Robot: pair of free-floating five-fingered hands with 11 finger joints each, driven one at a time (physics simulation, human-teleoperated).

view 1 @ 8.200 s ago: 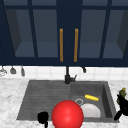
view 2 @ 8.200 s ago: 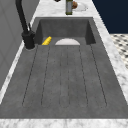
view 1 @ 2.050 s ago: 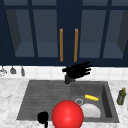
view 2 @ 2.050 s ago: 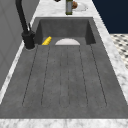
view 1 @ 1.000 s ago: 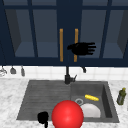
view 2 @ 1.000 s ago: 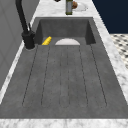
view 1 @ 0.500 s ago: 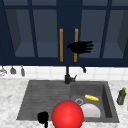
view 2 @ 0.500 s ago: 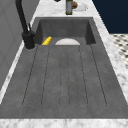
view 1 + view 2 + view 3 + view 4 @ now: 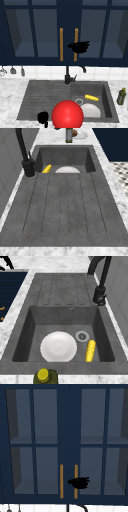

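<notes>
Right hand (image 9: 79, 47) up high at the right wooden handle (image 9: 76, 44) of the dark blue wall cabinet (image 9: 37, 32), fingers out fairly straight and pointing right, thumb side at the handle, grip too dark to tell. Left hand (image 9: 43, 117) low at the near left of the sink (image 9: 37, 97), beside the big red ball (image 9: 67, 115), curled or not, hard to tell. No words or labels to read anywhere.
</notes>
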